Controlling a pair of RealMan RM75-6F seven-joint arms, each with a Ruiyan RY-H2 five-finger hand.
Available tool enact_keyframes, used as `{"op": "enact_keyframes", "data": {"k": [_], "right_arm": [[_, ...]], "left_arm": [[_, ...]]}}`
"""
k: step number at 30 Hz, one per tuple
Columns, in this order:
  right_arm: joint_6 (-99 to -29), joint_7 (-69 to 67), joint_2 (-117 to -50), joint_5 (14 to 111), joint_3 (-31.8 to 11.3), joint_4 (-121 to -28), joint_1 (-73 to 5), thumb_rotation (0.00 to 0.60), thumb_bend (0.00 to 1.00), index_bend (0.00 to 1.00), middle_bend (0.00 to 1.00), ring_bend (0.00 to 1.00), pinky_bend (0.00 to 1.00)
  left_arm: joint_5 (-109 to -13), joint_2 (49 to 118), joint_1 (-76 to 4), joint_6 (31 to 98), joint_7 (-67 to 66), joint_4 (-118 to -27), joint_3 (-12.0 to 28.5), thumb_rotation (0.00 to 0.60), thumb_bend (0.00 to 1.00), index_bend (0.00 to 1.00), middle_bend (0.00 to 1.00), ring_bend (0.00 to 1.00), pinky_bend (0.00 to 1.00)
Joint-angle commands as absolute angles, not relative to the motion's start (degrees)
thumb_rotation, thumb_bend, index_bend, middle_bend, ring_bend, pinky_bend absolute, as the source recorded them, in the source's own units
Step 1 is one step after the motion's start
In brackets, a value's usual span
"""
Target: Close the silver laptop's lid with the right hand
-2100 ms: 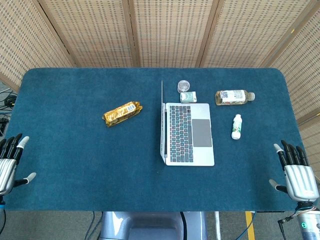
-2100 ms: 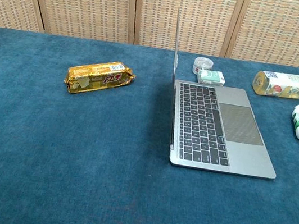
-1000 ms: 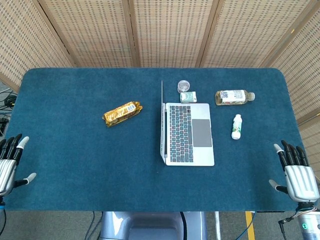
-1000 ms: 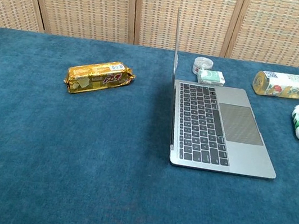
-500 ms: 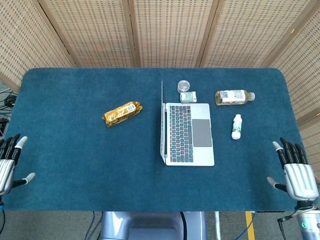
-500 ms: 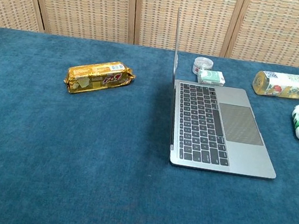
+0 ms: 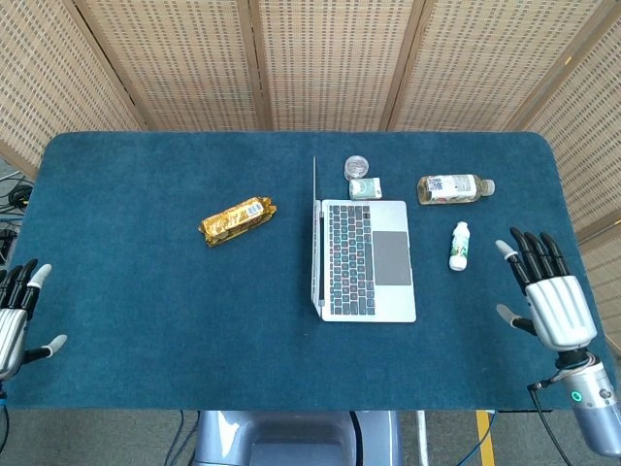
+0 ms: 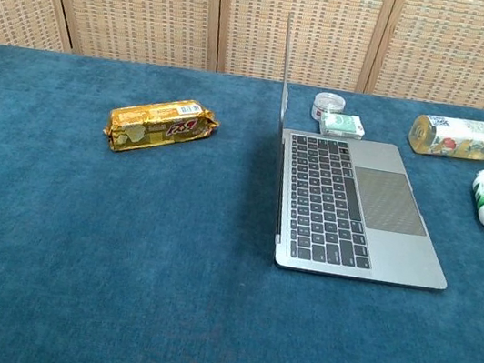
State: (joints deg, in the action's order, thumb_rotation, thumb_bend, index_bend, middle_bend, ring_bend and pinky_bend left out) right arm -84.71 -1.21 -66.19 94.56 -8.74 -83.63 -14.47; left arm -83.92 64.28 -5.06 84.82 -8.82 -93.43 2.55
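Note:
The silver laptop (image 7: pixel 367 260) (image 8: pixel 349 203) lies open in the middle of the blue table, its lid (image 7: pixel 314 233) (image 8: pixel 286 73) standing upright along its left side, keyboard facing right. My right hand (image 7: pixel 548 291) hovers open over the table's right front part, fingers spread, well to the right of the laptop and touching nothing. At the front left edge my left hand (image 7: pixel 14 316) is also open and empty. The chest view shows neither hand.
A gold snack packet (image 7: pixel 237 219) (image 8: pixel 159 125) lies left of the laptop. Behind the laptop sit a small clear jar (image 7: pixel 358 166) and a green box (image 7: pixel 365 188). A yellowish bottle (image 7: pixel 451 188) and a small white bottle (image 7: pixel 459 246) lie on their sides between laptop and right hand.
My right hand has moved forward and inward over the table, toward the small white bottle. The laptop and left hand have stayed put.

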Motion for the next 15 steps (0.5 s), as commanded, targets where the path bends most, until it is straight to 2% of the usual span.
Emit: {"op": "enact_keyframes", "data": {"k": [1, 8, 15], "right_arm": [[-83.6, -3.9, -66.7, 95.8, -9.8, -81.5, -17.1, 0.600, 0.16, 0.14, 0.06, 0.00, 0.00], [-81.5, -6.4, -66.9, 98.0, -9.6, -80.4, -20.9, 0.600, 0.27, 0.16, 0.09, 0.00, 0.00], [-78.7, -3.1, -67.4, 99.5, -9.6, -82.2, -24.2, 0.600, 0.61, 0.19, 0.13, 0.00, 0.01]], "left_arm": [[-83.8, 64.5, -5.2, 84.5, -9.1, -93.3, 2.5, 0.600, 0.05, 0.00, 0.00, 0.00, 0.00], [-83.6, 64.9, -5.4, 83.9, -9.8, -93.0, 2.4, 0.600, 0.05, 0.00, 0.00, 0.00, 0.00], [-83.4, 65.1, -5.6, 83.6, -9.7, -92.7, 2.5, 0.600, 0.05, 0.00, 0.00, 0.00, 0.00]]}}
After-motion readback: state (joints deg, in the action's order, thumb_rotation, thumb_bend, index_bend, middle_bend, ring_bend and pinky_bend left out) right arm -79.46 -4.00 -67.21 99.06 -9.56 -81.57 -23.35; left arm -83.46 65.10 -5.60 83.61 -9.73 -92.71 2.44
